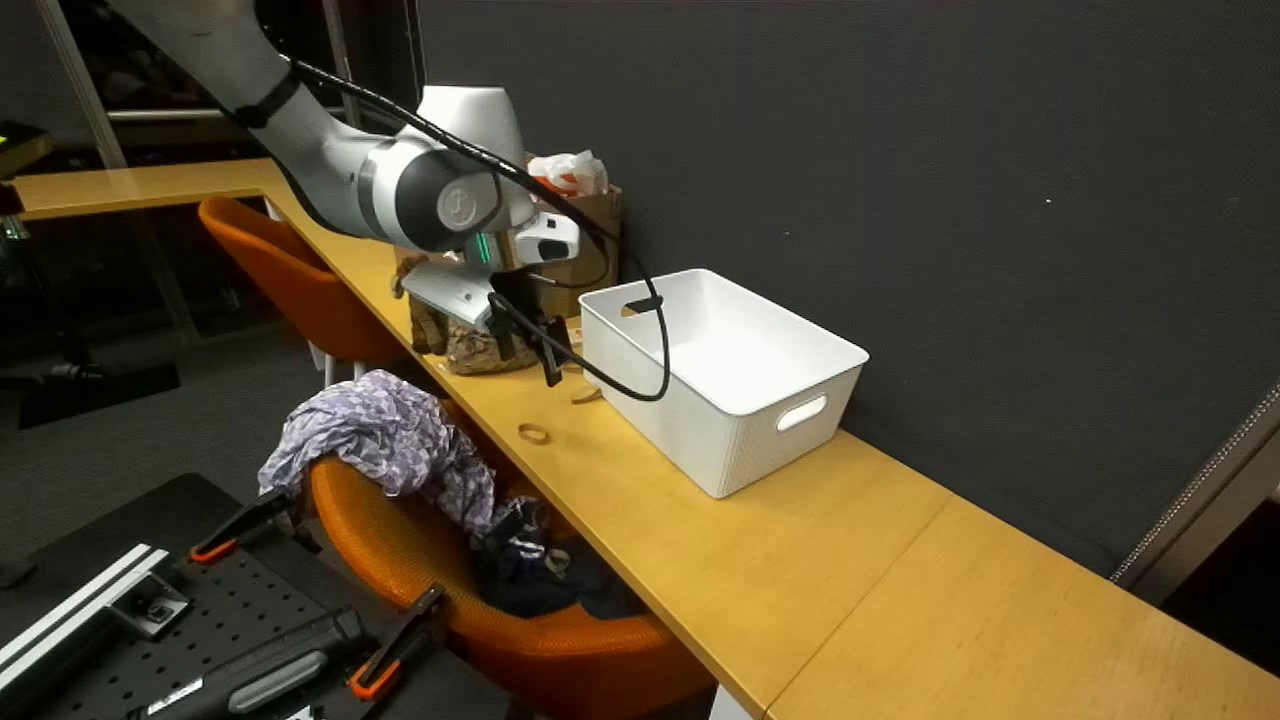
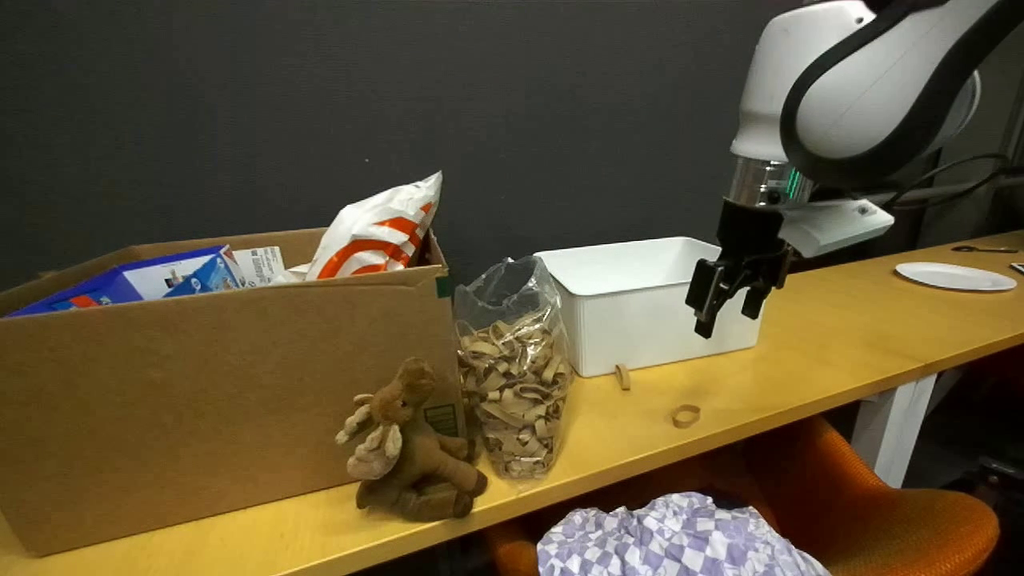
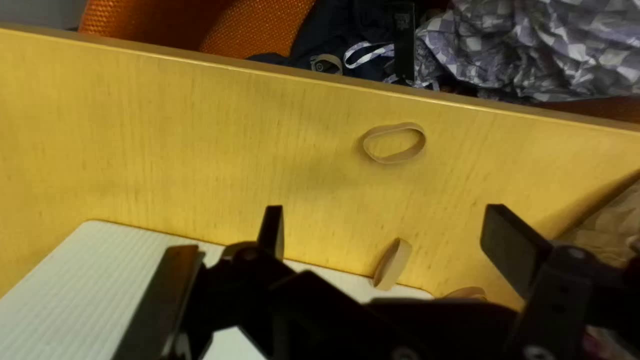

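While the black two-fingered gripper (image 3: pixel 385 225) hung wide and empty, a tan rubber loop (image 3: pixel 396 261) beside the white plastic bin (image 2: pixel 640 320) seemed to want slow, centred lowering — no nudging.

An exterior view looked down along the table (image 1: pixel 870 570); an exterior view faced the wall (image 2: pixel 240 120), nearest the cardboard box (image 2: pixel 240 384); the wrist view looked closely down. All 3 shared the white bin (image 2: pixel 640 328).
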You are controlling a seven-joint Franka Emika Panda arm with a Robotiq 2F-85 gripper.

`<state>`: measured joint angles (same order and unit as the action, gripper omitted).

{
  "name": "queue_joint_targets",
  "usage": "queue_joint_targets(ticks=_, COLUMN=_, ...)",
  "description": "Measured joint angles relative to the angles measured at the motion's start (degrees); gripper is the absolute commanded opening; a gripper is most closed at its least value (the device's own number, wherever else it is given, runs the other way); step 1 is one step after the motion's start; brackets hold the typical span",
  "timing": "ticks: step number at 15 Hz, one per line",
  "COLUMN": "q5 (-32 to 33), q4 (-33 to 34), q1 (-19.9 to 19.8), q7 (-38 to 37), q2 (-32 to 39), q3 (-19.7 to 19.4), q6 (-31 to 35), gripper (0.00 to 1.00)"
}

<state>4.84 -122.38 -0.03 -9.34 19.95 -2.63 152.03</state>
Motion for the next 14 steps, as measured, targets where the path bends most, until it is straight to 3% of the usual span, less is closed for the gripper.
queue_joint_targets(ticks=6, q5=-7.3, q4=8.8, q1=-0.6, q7=0.1, q2=11.8, q3=1.4, q6=-0.5, gripper=1.00)
queue_joint_targets(ticks=12, q5=-8.7, q4=14.2, q1=-0.6, q7=0.0, q2=17.9, q3=1.7, q6=-4.4, gripper=1.00)
queue_joint_targets(ticks=13, q5=-8.7, q4=14.8, q1=-0.5, q7=0.0, q2=18.6, q3=1.7, q6=-4.8, gripper=0.92)
queue_joint_targets(ticks=14, q5=-8.7, q4=15.4, q1=-0.5, q7=0.0, q2=19.3, q3=1.7, q6=-5.0, gripper=0.72)
